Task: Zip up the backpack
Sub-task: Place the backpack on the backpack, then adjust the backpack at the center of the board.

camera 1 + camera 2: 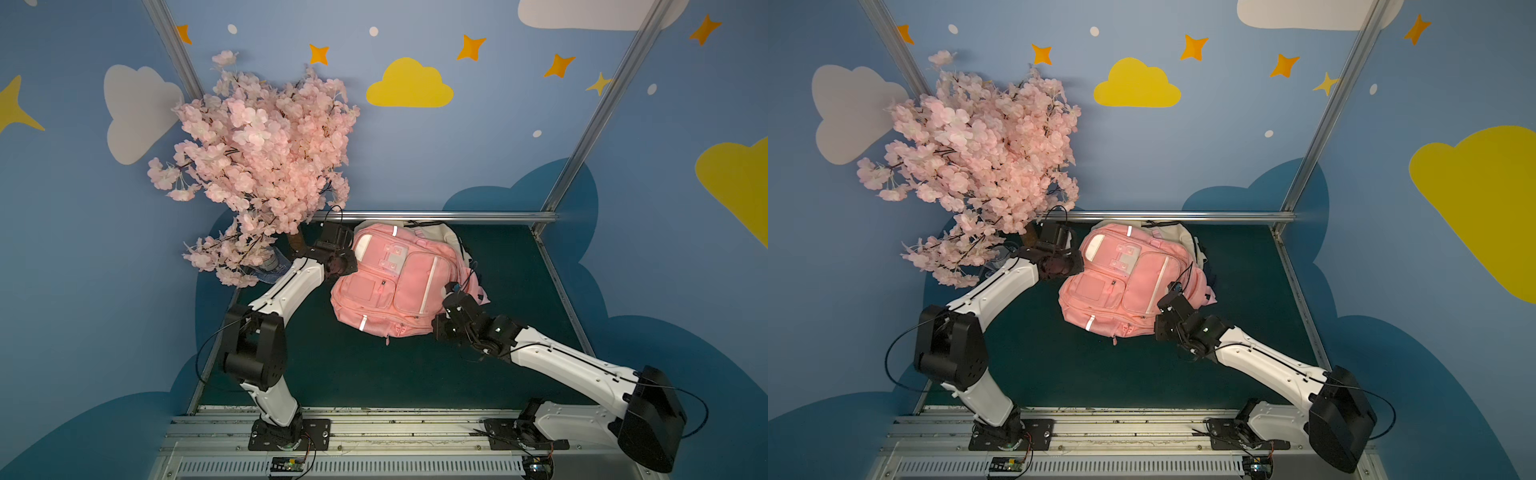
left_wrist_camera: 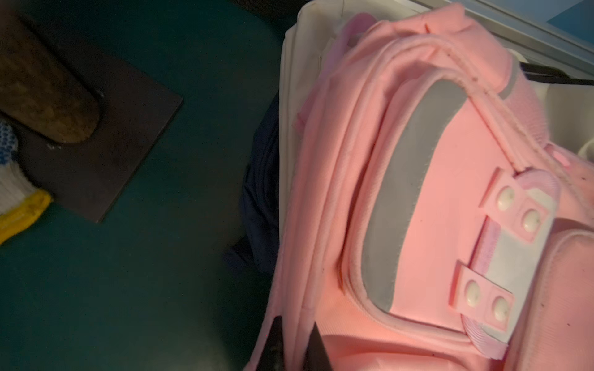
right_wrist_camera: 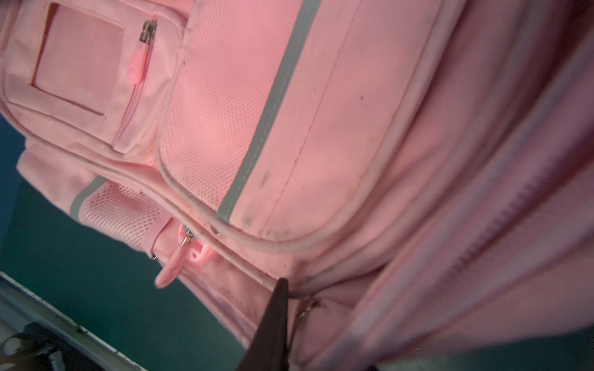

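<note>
Backpack (image 1: 399,278): pink, front face up, lying skewed on the green surface (image 1: 374,374). Its top end points to the right, and it rests partly over a white cloth bag (image 2: 295,96) and a dark cloth (image 2: 260,192).

Handling, as judged: soft and limp, with padded panels, mesh and piped seams. Probably light. Likely to bunch and slide on the surface when a zip is pulled rather than resist.

Main zip track (image 3: 482,237) runs along the side wall in the right wrist view, too blurred to say how much is closed. A small metal slider (image 3: 308,305) sits at its near end. Best hold, by my reckoning, is the slider or its tab, pinched at the tips. A second hold on a piped seam beyond the track would keep the fabric taut. The pink pulls (image 3: 173,269) belong to a lower pocket.

Right gripper (image 1: 452,289): at the backpack's right side. One dark finger (image 3: 273,324) is just beside the slider, and the gripper is slightly open.

Left gripper (image 2: 296,321): at the upper left edge, fingers narrow with a side seam between them. Pinching or merely straddling, cannot tell.

Beyond: blossom tree (image 1: 257,166) on its plate (image 2: 96,154), with a glove (image 2: 19,192) beside it.
</note>
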